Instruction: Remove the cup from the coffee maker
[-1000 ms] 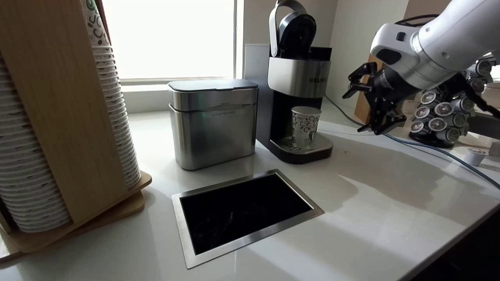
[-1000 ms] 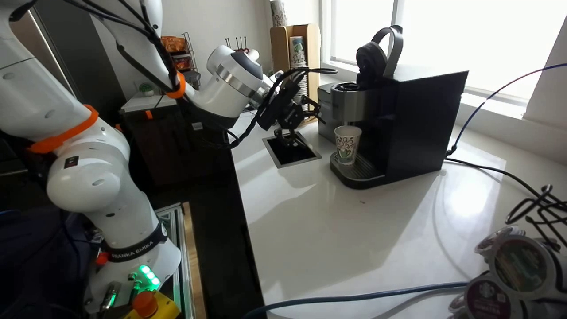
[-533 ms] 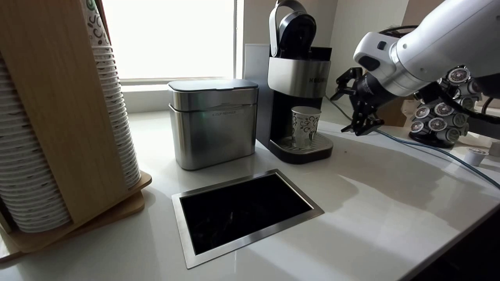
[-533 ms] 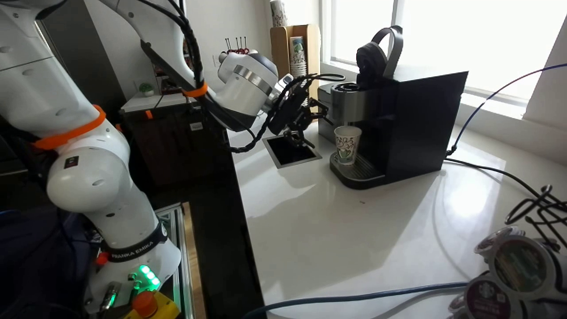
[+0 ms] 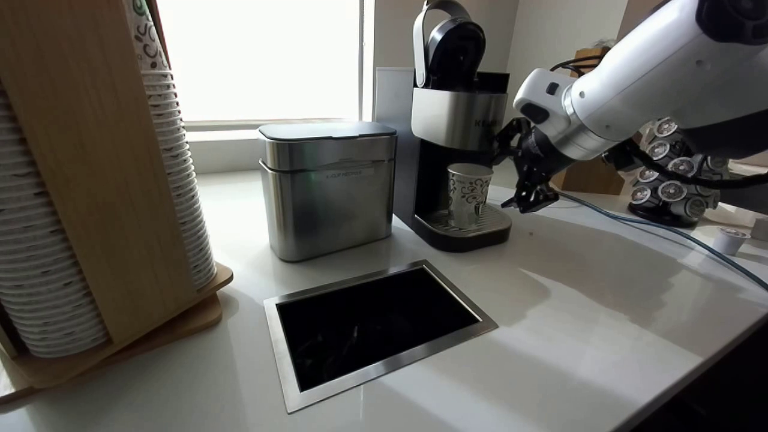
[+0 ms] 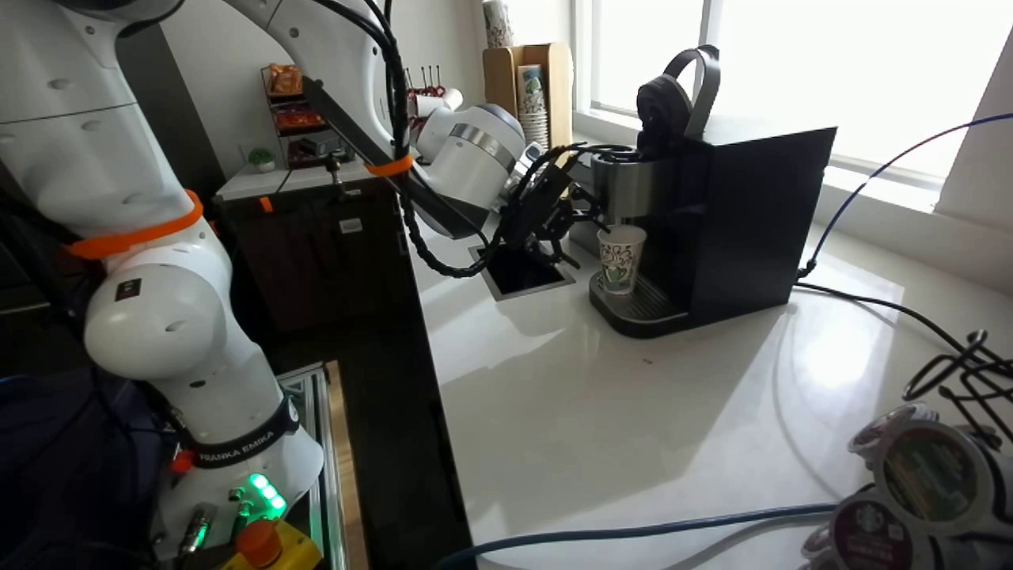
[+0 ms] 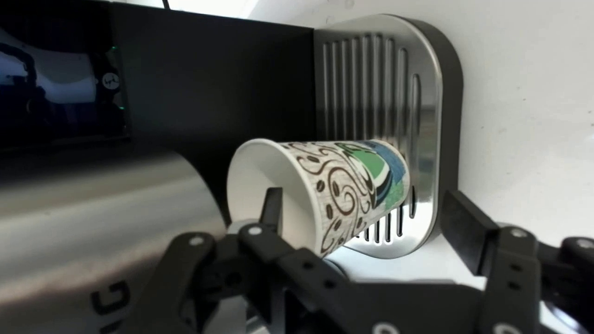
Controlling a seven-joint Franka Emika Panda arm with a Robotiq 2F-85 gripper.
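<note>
The cup (image 5: 468, 195) is a white paper cup with a dark swirl pattern. It stands upright on the drip tray of the coffee maker (image 5: 459, 120), under the spout. Both also show in the other exterior view, cup (image 6: 621, 261) and coffee maker (image 6: 760, 237). The machine's top lid is raised. My gripper (image 5: 503, 183) is open and empty, just beside the cup. In the wrist view the gripper's (image 7: 365, 204) fingers are spread wide; one overlaps the mouth of the cup (image 7: 343, 185), the other lies beyond the drip tray edge (image 7: 448, 116). I see no grip on the cup.
A brushed-metal canister (image 5: 330, 198) stands beside the coffee maker. A metal-framed opening (image 5: 489, 324) is set in the counter. A wooden holder (image 5: 90, 150) carries stacked cups. A pod carousel (image 5: 672, 180) and a blue cable (image 5: 648, 222) lie on the far side.
My arm and gripper have moved steadily towards the coffee maker and a little lower, closing in on the cup. The gripper has stayed open. The cup and machine have not moved.
</note>
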